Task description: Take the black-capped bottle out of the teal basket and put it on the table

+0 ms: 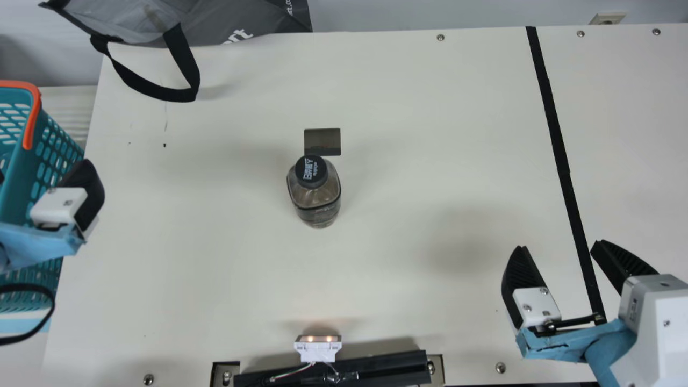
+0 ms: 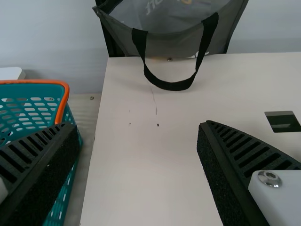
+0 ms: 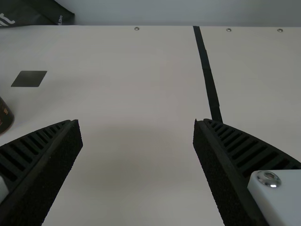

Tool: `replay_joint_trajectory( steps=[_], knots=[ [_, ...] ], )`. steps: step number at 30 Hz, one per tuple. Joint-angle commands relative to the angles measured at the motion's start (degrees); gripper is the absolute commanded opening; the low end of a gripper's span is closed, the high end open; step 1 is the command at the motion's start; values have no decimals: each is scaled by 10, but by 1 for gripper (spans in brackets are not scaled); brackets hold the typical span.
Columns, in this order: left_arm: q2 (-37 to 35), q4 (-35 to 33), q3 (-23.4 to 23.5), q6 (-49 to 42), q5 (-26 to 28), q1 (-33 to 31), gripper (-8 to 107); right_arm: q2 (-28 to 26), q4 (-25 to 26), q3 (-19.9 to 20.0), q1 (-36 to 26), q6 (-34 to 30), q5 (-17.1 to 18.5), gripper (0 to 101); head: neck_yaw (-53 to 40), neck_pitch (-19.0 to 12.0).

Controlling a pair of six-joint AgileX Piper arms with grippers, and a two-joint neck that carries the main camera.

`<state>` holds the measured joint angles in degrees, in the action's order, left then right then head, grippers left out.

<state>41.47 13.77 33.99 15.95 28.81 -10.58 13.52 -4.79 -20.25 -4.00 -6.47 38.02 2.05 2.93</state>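
The black-capped bottle (image 1: 317,196) stands upright on the cream table (image 1: 408,161), near the middle in the main view; its dark lower part (image 3: 4,115) shows at the right wrist view's edge. Left of the table is the teal basket (image 1: 54,153), also in the left wrist view (image 2: 70,188). My left gripper (image 1: 42,171) is over the basket and the table's left edge, partly cut off; its fingers are wide apart with nothing between them, as the left wrist view shows (image 2: 137,126). My right gripper (image 1: 560,245) is open and empty at the right front, likewise in its wrist view (image 3: 136,123).
Behind the bottle lies a small dark rectangle (image 1: 322,141). A grey bag (image 1: 231,21) with a black strap hanging onto the table is at the back left. A black tape line (image 1: 559,156) crosses the right side. A black bar (image 1: 333,371) lies along the front edge.
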Motion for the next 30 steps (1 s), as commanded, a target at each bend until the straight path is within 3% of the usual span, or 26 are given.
replay_joint_trajectory(
  steps=[1,14,30],
  knots=[
    [-9,3,-20,4,-5,-1,107,0,0,0,0,0,0,91,-5,-2],
    [-112,-13,-108,-5,16,10,107,0,0,0,0,0,-1,91,-5,-2],
    [-246,-111,-136,-108,98,77,107,0,0,0,0,0,-1,91,-5,-2]
  ],
)
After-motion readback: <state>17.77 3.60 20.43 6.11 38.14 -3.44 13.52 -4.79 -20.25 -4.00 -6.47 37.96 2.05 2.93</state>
